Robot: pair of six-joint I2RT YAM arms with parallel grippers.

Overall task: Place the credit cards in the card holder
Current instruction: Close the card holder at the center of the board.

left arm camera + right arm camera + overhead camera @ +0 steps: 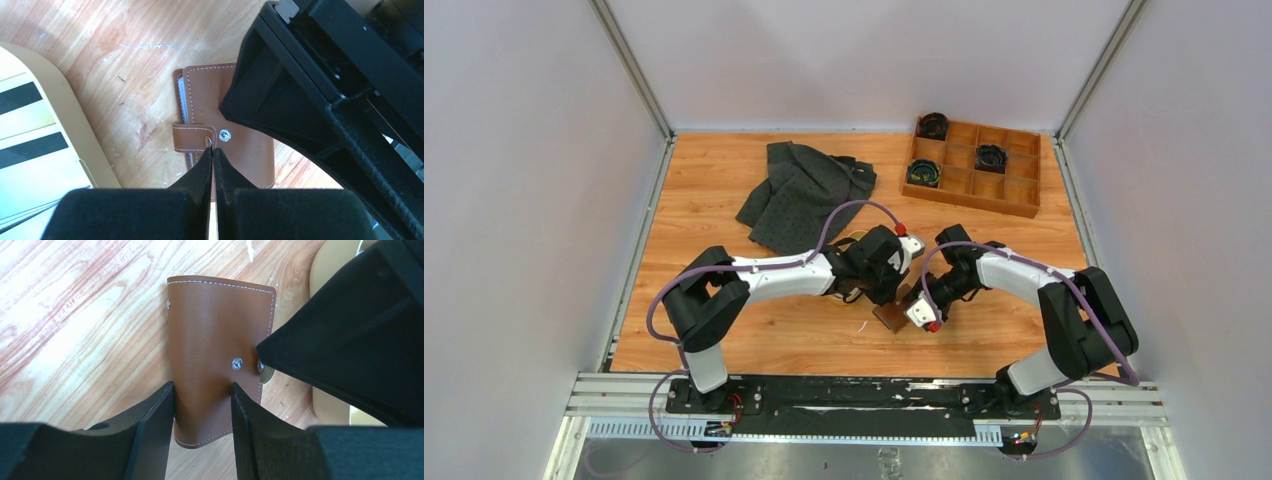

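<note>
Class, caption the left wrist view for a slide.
Left fingers closed on the strap of the card holder, beside the tray.

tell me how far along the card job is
Done: nothing yet. The striped credit cards lie in the tan tray, and the brown card holder is folded shut. In hand: the left gripper, fingers together, is at the snap strap, while the right gripper grips the holder's end. Left: open the holder, then load every card.
</note>
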